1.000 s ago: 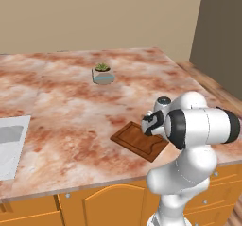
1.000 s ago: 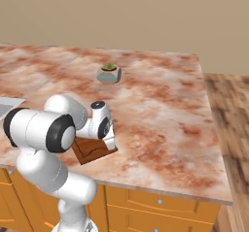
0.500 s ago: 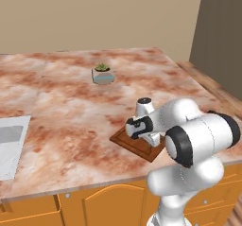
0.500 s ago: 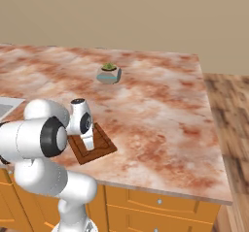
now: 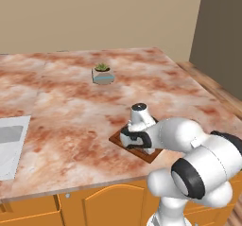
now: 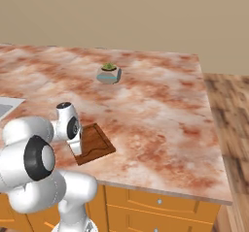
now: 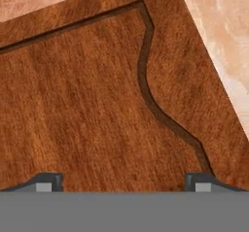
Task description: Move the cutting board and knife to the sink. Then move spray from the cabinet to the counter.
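hand view: two-finger gripper (image 7: 124,180) spread wide, nothing held, poised over flat dark brown grooved wooden cutting board (image 7: 97,105); board edge best straddled before jaws are closed.

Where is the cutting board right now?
The cutting board lies flat on the counter near its front edge, directly under the open gripper, with the small potted plant farther back.
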